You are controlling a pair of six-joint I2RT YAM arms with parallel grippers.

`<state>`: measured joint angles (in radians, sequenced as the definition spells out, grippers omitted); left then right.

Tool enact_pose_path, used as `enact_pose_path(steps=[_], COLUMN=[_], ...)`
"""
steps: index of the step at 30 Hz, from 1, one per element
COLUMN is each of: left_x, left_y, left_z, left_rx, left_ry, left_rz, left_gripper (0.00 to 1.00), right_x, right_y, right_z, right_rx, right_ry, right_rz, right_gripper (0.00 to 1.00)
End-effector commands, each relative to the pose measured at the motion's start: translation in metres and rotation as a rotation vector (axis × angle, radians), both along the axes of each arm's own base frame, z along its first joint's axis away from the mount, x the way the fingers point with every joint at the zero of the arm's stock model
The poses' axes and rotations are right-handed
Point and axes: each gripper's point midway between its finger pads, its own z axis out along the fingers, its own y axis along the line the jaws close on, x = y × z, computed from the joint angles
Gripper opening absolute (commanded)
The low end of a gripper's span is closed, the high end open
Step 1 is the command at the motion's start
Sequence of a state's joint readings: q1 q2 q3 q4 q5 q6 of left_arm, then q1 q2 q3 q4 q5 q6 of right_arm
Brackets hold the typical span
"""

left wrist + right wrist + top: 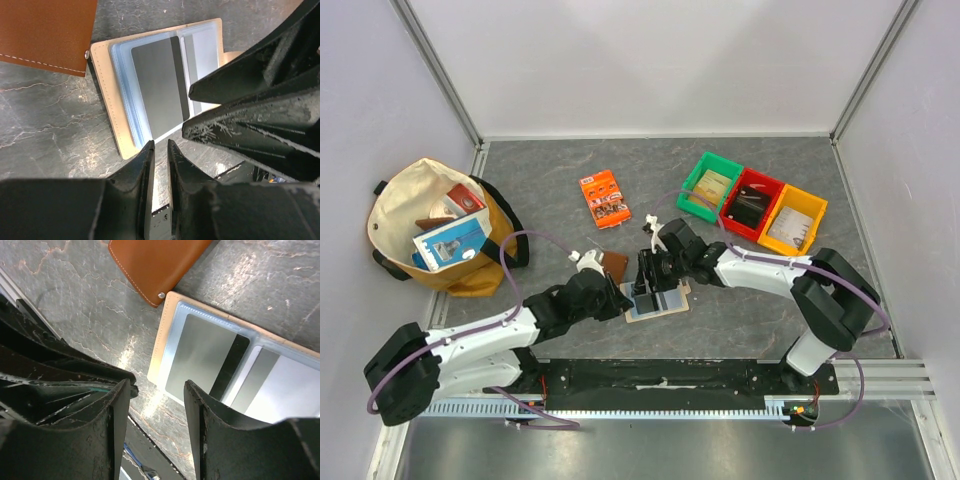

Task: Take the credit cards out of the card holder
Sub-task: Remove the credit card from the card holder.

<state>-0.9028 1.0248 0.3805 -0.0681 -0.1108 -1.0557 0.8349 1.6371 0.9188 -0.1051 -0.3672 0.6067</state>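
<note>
The card holder (665, 303) lies open on the table, beige with pale blue sleeves (107, 90) (162, 335). A grey credit card (155, 90) (202, 352) with a black stripe sits in its sleeve, and a second card (260, 377) shows in the neighbouring sleeve. My left gripper (623, 296) (160, 146) is at the holder's near edge, jaws a narrow slit apart with only table showing between them. My right gripper (645, 284) (159, 386) hangs open just over the same edge, empty. Its fingers (240, 100) crowd the left wrist view.
A brown wallet (614, 264) (45, 30) (150, 260) touches the holder's far corner. An orange packet (605, 198) lies behind. Green (710, 187), red (752, 203) and yellow (793, 220) bins stand at the back right. A stuffed tote bag (440, 240) sits at the left.
</note>
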Motion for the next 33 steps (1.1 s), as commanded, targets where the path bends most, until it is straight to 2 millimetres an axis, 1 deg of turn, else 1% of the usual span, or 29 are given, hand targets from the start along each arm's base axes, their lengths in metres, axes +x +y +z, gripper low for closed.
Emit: enact_pose_path(steps=[1,4,7,9,12,13,14,18,23,27,33], left_x=[0.007,0.014,0.022,0.027,0.034,0.037,0.038,0.034,0.022,0.018,0.016], left_y=[-0.004,-0.013,-0.018,-0.020,-0.015,-0.016,-0.015,-0.012,-0.008,-0.004,-0.002], left_z=[0.020,0.030,0.027,0.019,0.001,0.000,-0.006,-0.025,-0.048,-0.054,-0.056], left_rx=[-0.030,-0.040,-0.018,-0.004,0.022,0.014,0.021,0.039,0.048,0.046,0.047], left_ry=[-0.027,-0.051,-0.050,-0.037,0.002,0.000,0.010,0.051,0.120,0.140,0.144], left_rz=[0.020,0.001,-0.012,-0.014,-0.001,0.002,0.005,0.007,0.012,0.027,0.031], left_gripper=[0.23,0.23,0.23,0.22,0.21,0.20,0.20,0.18,0.16,0.15,0.15], right_x=[0.022,0.026,0.024,0.025,0.028,0.027,0.029,0.026,0.021,0.017,0.012], right_y=[-0.005,-0.016,-0.021,-0.025,-0.028,-0.030,-0.028,-0.031,-0.034,-0.037,-0.038], right_z=[0.023,0.018,0.010,0.005,0.002,-0.002,-0.001,-0.014,-0.027,-0.033,-0.034], right_rx=[0.028,0.018,0.013,0.016,0.039,0.037,0.056,0.079,0.117,0.139,0.209], right_ry=[-0.081,-0.072,-0.060,-0.062,-0.063,-0.053,-0.066,-0.032,0.004,0.023,0.045], right_rz=[-0.037,-0.059,-0.060,-0.075,-0.082,-0.085,-0.083,-0.082,-0.070,-0.059,-0.034], right_gripper=[0.54,0.53,0.53,0.52,0.51,0.50,0.50,0.49,0.47,0.45,0.35])
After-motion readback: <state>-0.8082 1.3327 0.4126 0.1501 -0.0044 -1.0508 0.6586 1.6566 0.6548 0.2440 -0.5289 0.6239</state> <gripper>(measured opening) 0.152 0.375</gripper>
